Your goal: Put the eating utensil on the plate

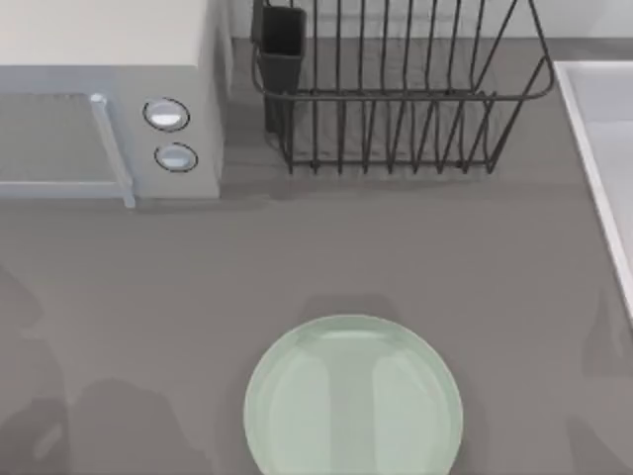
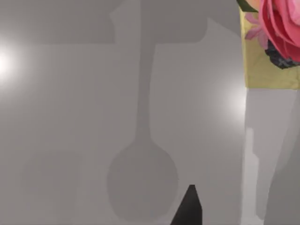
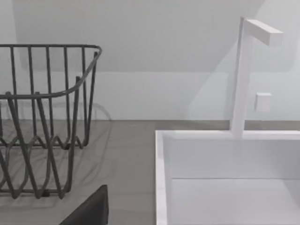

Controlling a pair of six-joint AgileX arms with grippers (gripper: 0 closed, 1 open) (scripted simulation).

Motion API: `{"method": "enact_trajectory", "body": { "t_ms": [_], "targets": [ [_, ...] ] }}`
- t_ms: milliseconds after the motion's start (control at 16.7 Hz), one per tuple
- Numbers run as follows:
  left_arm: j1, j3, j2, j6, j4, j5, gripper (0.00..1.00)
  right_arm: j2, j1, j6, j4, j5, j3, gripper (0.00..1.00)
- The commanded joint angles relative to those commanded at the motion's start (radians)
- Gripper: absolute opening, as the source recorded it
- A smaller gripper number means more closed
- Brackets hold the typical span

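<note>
1. Plate (image 1: 353, 398), pale mint green, sits on the grey counter (image 1: 148, 297) at the near edge of the top view. Its surface is bare.
2. The spoon: my left hand holds it. The left wrist view carries a spoon-shaped shadow (image 2: 142, 183) on a pale surface, beside a yellow panel with a pink flower (image 2: 274, 42).
3. Beyond the plate: dish rack (image 1: 396, 94) straight behind, microwave (image 1: 109, 99) behind and to its left, white sink (image 3: 225, 178) to its right, with faucet (image 3: 243, 75).
4. Right hand, released or clenched: cannot tell.
5. Judgement: placing is left to do.
</note>
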Motion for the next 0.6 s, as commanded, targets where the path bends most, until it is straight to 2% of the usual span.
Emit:
{"method": "enact_trajectory", "body": {
  "t_ms": [360,600],
  "targets": [
    [0.0,0.007,-0.004,-0.001,-0.008,0.0,0.0,0.0,0.0,0.0,0.0,0.0,0.0,1.0],
    [-0.105,0.07,0.063,-0.037,-0.012,-0.001,0.0,0.0,0.0,0.0,0.0,0.0,0.0,1.0]
  ]
}}
